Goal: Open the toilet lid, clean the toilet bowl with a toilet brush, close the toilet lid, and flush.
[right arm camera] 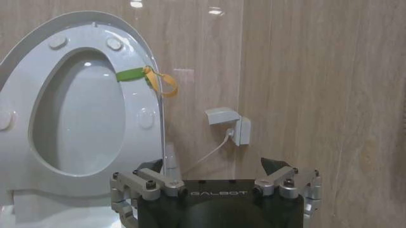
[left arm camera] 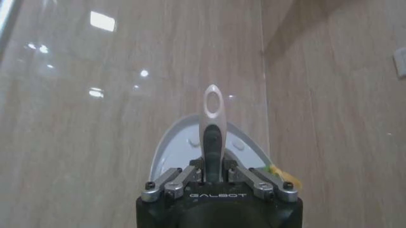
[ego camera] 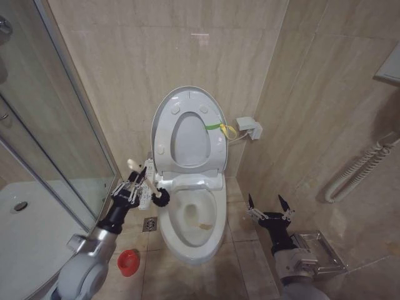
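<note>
The toilet lid (ego camera: 187,95) stands raised against the wall with the seat ring (ego camera: 164,140) up against it; a green-yellow band (ego camera: 216,127) hangs at its right edge. Below lies the open toilet bowl (ego camera: 195,220), white with brownish stains inside. My left gripper (ego camera: 131,190) is shut on the toilet brush, whose dark bristle head (ego camera: 161,199) hovers at the bowl's left rim. In the left wrist view the white handle (left arm camera: 212,118) sticks up between the closed fingers of the left gripper (left arm camera: 212,173). My right gripper (ego camera: 267,205) hangs open to the right of the bowl, and the right wrist view has it (right arm camera: 216,176) facing the wall by the socket box, the lid (right arm camera: 76,57) off to the left.
A red cup holder (ego camera: 127,261) sits on the floor left of the bowl, near a floor drain (ego camera: 150,224). The glass shower enclosure (ego camera: 56,144) and its tray (ego camera: 25,237) close off the left. On the walls are a socket box (ego camera: 249,128) and a white hose (ego camera: 359,165).
</note>
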### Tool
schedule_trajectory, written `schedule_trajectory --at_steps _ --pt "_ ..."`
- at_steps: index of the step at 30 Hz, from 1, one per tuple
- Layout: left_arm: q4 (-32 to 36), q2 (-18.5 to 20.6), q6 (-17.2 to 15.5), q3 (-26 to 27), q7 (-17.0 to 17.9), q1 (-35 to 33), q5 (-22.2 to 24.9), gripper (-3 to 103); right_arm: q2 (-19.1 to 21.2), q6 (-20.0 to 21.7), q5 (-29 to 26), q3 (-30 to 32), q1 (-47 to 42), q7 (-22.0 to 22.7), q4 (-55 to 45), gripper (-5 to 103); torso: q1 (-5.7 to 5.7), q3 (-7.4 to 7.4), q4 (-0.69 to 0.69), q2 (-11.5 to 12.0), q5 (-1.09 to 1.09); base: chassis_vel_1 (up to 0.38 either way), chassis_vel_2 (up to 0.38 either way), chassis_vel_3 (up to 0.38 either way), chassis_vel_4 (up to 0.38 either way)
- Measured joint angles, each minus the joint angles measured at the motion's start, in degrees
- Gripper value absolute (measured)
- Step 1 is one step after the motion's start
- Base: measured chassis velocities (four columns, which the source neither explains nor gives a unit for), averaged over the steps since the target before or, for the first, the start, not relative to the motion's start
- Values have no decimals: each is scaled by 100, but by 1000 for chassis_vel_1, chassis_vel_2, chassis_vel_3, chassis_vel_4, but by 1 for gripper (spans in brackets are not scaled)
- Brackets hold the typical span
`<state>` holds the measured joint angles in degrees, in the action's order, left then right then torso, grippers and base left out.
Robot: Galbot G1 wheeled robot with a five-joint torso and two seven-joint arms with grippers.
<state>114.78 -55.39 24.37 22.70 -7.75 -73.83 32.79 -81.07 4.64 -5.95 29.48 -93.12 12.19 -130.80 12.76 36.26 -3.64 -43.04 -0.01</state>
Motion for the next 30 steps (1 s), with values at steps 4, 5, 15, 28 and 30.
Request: schedule_trajectory --at_steps 4,5,15,28,30 --pt "-753 31 191 -501 -138 780 175 19 0 0 0 0 0 0 0 100 0 0 0 0 0 0 0 0 0" --pt "-1054 9 241 -724 -178 1121 226 19 0 0 0 1 0 0 0 100 0 0 0 0 0 0 0 0 0" --pt "-2135 -588 232 -2054 -121 2345 199 19 0 0 0 0 0 0 -1 100 1 0 -2 0 1 0 0 0 0" --pt "-3046 -888 349 -2604 -156 2532 -128 19 0 0 0 0 0 0 0 100 0 -1 1 0 2 0 0 0 0" --pt "-3353 -945 435 -2686 -212 2644 -136 19 0 0 0 0 0 0 0 100 0 -1 0 0 1 0 0 0 0"
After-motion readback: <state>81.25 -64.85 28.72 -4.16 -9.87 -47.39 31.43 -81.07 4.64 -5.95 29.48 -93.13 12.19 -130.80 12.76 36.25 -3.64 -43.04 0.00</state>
